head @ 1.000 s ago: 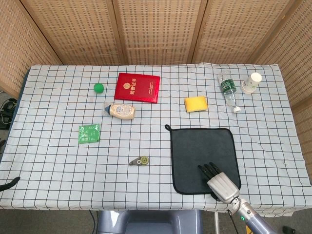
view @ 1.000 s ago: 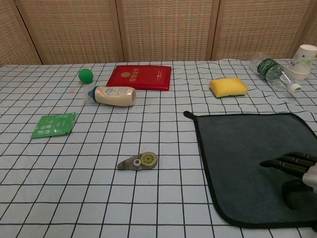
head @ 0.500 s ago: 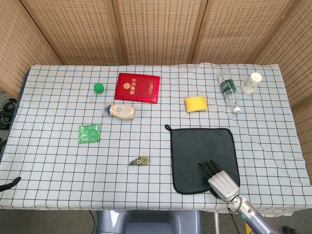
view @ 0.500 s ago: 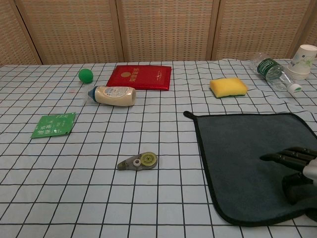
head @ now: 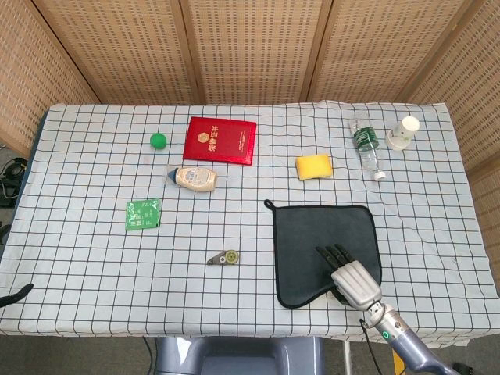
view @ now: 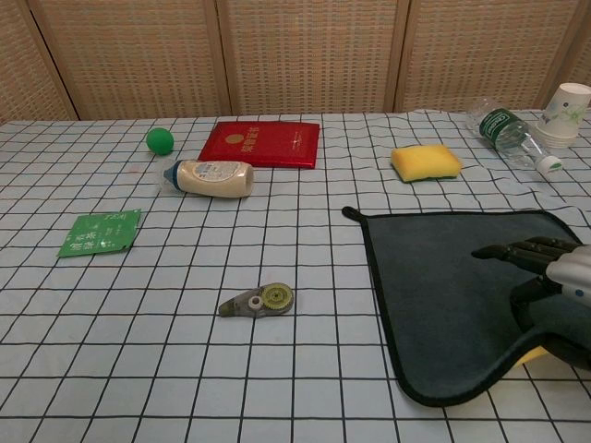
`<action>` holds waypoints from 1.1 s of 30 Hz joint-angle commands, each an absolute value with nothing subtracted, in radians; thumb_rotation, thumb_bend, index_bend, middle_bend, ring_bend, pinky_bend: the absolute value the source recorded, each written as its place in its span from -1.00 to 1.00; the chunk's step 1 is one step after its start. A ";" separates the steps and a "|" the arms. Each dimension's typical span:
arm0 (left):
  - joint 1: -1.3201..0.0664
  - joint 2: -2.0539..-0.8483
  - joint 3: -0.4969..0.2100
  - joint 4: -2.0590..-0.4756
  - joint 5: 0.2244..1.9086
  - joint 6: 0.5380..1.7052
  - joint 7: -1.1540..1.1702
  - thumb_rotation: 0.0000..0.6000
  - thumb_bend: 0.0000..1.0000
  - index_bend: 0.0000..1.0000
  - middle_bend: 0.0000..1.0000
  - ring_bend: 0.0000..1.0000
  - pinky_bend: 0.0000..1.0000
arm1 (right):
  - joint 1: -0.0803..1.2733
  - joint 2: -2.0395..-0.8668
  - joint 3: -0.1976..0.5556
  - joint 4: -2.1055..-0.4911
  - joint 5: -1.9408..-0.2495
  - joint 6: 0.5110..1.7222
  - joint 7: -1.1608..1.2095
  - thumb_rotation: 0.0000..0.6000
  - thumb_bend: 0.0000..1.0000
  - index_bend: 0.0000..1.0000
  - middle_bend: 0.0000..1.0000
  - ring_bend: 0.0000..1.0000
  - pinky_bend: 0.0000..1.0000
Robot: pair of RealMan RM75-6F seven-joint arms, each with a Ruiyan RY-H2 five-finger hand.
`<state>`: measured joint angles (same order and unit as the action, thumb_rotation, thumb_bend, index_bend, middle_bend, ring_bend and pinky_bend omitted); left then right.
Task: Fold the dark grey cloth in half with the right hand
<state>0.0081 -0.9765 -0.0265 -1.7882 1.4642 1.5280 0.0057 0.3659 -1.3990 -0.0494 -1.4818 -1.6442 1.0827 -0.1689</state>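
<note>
Dark grey cloth [head: 324, 246]: lower right of head view, flat on counter [head: 94, 258] except near right corner, lifted off checked cover. My right hand [head: 353, 280] grips that raised corner, fingers [view: 517, 250] stretched over top of cloth, thumb underneath. Left hand: I see it only at the far left edge of head view. Also logged: yellow sponge [head: 313, 166] beyond cloth, correction tape [head: 224, 258] left of it, red booklet [head: 220, 140] upper centre.

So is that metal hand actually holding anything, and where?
Yes, the right hand grips the dark grey cloth by its near right corner, lifted off the table.
</note>
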 commanded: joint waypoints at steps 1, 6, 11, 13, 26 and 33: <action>0.006 -0.977 -0.027 -1.787 1.460 1.523 0.006 1.00 -1.00 -1.00 -1.00 -1.00 -1.00 | 0.391 -1.400 -0.012 -1.497 -1.596 1.048 -0.185 1.00 0.33 0.22 -0.94 -1.00 -1.00; 0.001 -0.978 -0.032 -1.784 1.447 1.513 0.001 1.00 -1.00 -1.00 -1.00 -1.00 -1.00 | 0.429 -1.406 0.052 -1.516 -1.500 0.992 -0.205 1.00 0.33 0.24 -0.93 -1.00 -1.00; -0.008 -0.977 -0.040 -1.776 1.425 1.493 -0.013 1.00 -1.00 -1.00 -1.00 -1.00 -1.00 | 0.480 -1.424 0.131 -1.517 -1.381 0.934 -0.246 1.00 0.33 0.26 -0.93 -1.00 -1.00; -0.011 -0.977 -0.042 -1.773 1.417 1.486 -0.017 1.00 -1.00 -1.00 -1.00 -1.00 -1.00 | 0.499 -1.433 0.152 -1.509 -1.344 0.917 -0.269 1.00 0.33 0.27 -0.92 -1.00 -1.00; -0.031 -0.979 -0.055 -1.759 1.370 1.441 -0.021 1.00 -1.00 -1.00 -1.00 -1.00 -1.00 | 0.610 -1.515 0.228 -1.377 -1.137 0.829 -0.396 1.00 0.34 0.31 -0.91 -1.00 -1.00; -0.039 -0.982 -0.060 -1.753 1.349 1.424 -0.018 1.00 -1.00 -1.00 -1.00 -1.00 -1.00 | 0.648 -1.552 0.251 -1.312 -1.058 0.815 -0.415 1.00 0.34 0.32 -0.90 -1.00 -1.00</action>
